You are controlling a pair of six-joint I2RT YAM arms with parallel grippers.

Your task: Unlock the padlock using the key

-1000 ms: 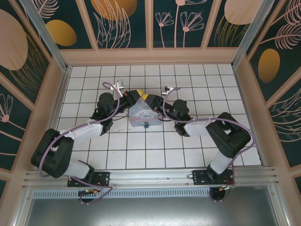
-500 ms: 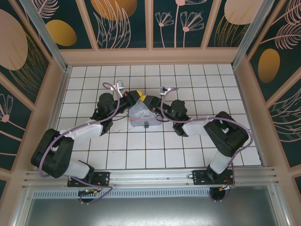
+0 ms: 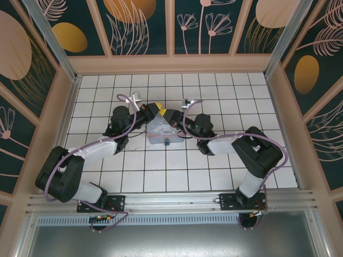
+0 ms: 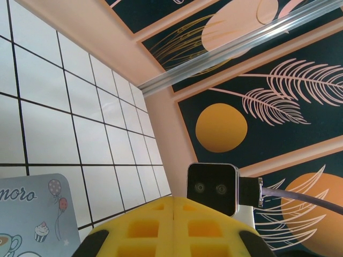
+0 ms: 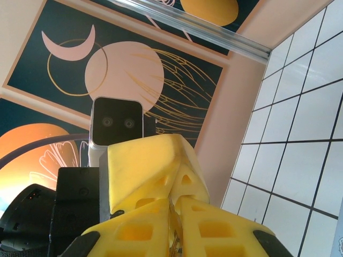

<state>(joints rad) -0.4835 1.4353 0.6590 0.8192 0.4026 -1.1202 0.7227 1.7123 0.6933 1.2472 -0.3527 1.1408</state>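
Two grippers over the tin box (image 3: 161,131), left gripper (image 4: 174,214) pressed closed, right gripper (image 5: 172,227) pinched narrow, we couldn't tell what either held.

Pale blue tin box (image 4: 33,222): cursive lettering "…moro" on lid, start cut off at frame edge.

My padlock (image 3: 167,142) is a tiny teal-blue thing with a darker bit at its middle (far smaller than one tile). It lies low on the white tiled floor (image 3: 161,171), right at the middle of the near edge of the pale blue tin (image 3: 161,130). I cannot tell whether it touches the tin, or how its shackle stands.
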